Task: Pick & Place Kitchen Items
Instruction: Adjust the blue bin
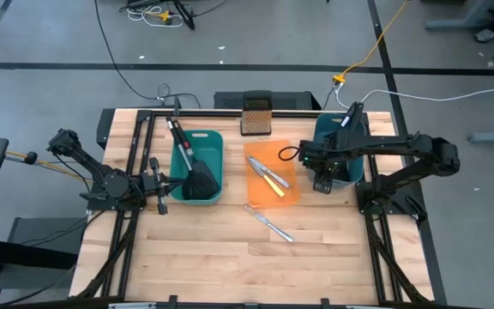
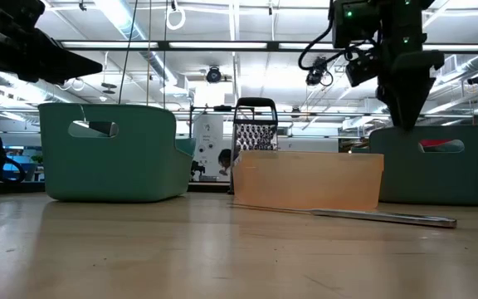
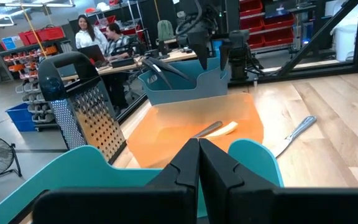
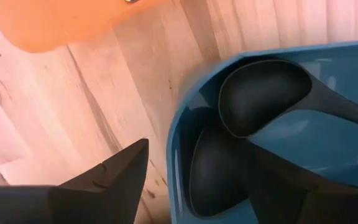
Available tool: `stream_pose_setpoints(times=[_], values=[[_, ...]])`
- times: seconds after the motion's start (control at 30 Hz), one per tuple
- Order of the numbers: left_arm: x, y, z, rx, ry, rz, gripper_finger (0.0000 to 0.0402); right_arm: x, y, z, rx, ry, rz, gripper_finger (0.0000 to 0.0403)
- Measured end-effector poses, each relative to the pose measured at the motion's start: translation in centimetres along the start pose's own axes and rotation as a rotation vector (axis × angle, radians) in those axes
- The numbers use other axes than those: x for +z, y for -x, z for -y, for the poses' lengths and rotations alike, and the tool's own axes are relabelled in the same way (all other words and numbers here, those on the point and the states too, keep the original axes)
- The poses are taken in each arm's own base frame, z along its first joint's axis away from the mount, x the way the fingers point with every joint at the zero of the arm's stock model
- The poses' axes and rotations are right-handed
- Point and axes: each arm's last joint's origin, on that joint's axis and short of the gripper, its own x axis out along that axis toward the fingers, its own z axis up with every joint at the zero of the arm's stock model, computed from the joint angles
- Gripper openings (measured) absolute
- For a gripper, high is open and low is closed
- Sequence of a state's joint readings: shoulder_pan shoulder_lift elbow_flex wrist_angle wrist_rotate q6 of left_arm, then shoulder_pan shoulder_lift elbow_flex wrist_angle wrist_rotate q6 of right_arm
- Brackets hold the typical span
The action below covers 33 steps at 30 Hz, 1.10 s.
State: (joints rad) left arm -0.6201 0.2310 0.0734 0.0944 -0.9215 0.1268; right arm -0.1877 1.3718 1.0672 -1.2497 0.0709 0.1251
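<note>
R gripper (image 1: pixel 325 183) part open, empty, over ladles (image 4: pixel 260 99); L gripper (image 3: pixel 199 163) closed, empty.

Two spatulas (image 1: pixel 197 176) are held in the left bin (image 1: pixel 215 137), two ladles (image 4: pixel 253 124) in the right bin (image 1: pixel 322 130). Between the bins a tray (image 1: pixel 290 196) is placed, carrying two knives (image 1: pixel 268 176). A third knife (image 1: pixel 269 223) lies on the worktop (image 1: pixel 230 257) before it; a grater (image 1: pixel 256 114) stands behind.
</note>
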Motion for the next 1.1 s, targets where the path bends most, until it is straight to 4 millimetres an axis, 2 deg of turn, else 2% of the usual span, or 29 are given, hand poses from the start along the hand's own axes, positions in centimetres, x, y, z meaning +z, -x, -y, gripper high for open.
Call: stream_pose_setpoints(times=[0.43,0.57,0.9,1.1], values=[[0.0,0.0,0.0,-0.001,-0.001,0.000,0.0016,1.9,-2.5,-0.2,-0.071,0.081,-0.062,0.0197],[0.0,0.0,0.0,-0.001,-0.001,0.000,0.0016,2.3,-2.8,-0.4,-0.056,0.099,-0.058,0.0161],[0.0,0.0,0.0,-0.002,-0.001,0.000,0.0016,2.2,-2.8,-1.3,0.024,0.142,-0.058,0.0043],[0.0,0.0,0.0,-0.002,-0.001,0.001,0.0016,2.0,-2.8,-1.6,0.060,0.140,-0.075,0.0021]])
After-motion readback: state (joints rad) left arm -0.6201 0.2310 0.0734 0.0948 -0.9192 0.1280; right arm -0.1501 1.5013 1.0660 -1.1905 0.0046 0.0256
